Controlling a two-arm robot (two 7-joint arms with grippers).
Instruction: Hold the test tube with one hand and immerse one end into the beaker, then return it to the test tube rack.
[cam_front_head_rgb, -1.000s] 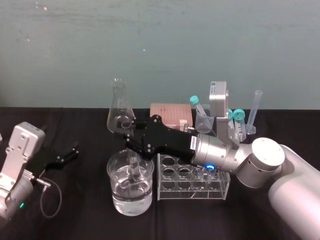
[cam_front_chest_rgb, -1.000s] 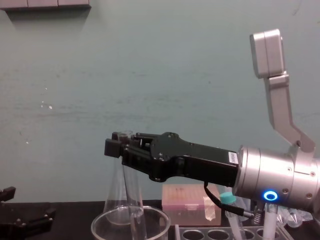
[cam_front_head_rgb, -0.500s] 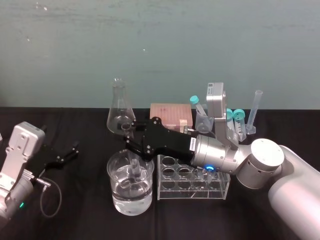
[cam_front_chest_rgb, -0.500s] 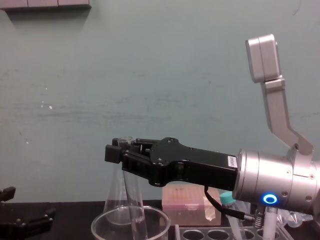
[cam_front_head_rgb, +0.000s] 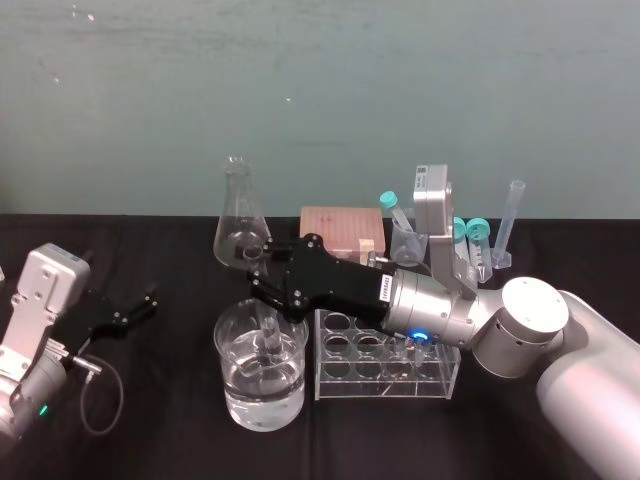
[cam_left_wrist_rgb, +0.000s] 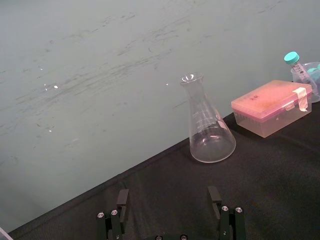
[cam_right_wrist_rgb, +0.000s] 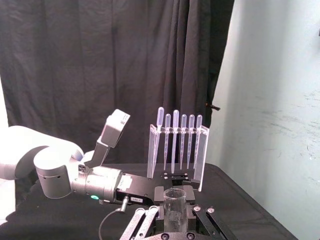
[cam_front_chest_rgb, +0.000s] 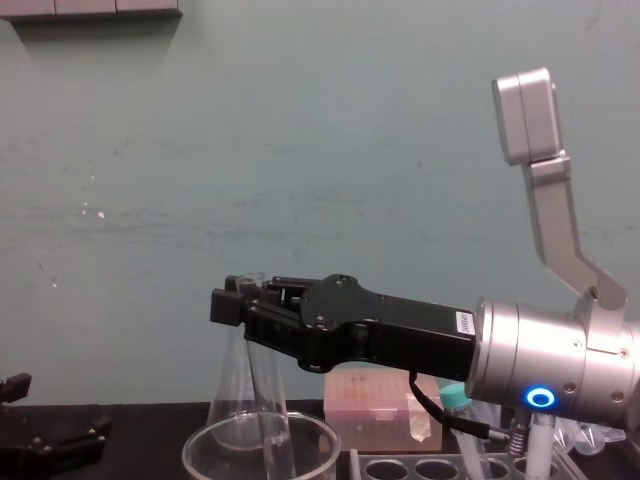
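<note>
Immersion is in hand: right gripper (cam_front_head_rgb: 262, 288) clamps the test tube (cam_front_head_rgb: 268, 335), its lower end inside the beaker (cam_front_head_rgb: 232, 395). Next, I reckon: lift clear, then cross to the test tube rack (cam_front_head_rgb: 380, 386). Left gripper (cam_front_head_rgb: 148, 300) is parked, fingers wide.

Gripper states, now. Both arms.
Left gripper: jaws open, empty, parked at the left.
Right gripper: shut on the test tube, its lower end inside the beaker.
</note>
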